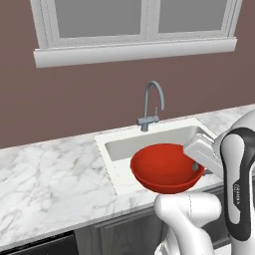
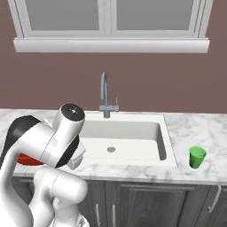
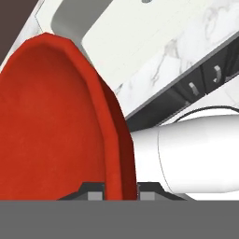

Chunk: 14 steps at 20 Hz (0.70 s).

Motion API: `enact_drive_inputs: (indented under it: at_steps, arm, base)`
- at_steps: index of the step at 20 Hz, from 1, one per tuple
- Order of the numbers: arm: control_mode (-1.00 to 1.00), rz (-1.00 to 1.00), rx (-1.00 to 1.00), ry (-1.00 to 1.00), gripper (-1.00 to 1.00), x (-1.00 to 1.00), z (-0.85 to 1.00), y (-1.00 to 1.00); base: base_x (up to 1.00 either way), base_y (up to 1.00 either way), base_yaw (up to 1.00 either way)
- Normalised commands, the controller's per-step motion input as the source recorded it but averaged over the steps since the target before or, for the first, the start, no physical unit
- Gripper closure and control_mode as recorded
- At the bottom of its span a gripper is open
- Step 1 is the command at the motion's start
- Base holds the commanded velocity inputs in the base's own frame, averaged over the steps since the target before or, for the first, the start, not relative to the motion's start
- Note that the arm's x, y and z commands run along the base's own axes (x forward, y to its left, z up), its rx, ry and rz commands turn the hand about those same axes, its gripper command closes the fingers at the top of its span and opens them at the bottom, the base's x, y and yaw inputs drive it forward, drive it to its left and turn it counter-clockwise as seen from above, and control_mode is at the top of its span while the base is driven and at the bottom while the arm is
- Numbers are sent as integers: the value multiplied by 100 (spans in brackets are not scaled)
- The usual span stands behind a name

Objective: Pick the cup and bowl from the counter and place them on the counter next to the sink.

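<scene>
Carrying the red bowl (image 1: 167, 169) toward its spot by the sink (image 2: 128, 133).

Nearest, at the bottom of the hand view, the pincer (image 3: 120, 189) is clenched on the bowl's rim, wall between the two tips. At centre right of the left base view the bowl hangs over the sink's front edge. Farther right, the green cup (image 2: 197, 157) stands on the counter (image 2: 195, 128). Next, I judge, lower the bowl onto bare marble beside the basin, then let go.

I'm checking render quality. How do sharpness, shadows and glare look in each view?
Left base view: sharp throughout, soft sheen inside the bowl, no hard shadows. Right base view: equally crisp, the cup darker on its left side. Hand view: the bowl's rim looms large between the fingers, edges faceted, not blurred.
</scene>
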Motion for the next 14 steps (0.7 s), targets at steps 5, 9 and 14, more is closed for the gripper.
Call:
enact_drive_inputs:
  at_steps: [5,9,14]
  arm:
    - [100,0,0,0,100,0,0,0]
    - [100,0,0,0,100,0,0,0]
    - [100,0,0,0,100,0,0,0]
  base:
    - [37,68,1]
    - [28,84,0]
    - [27,54,-3]
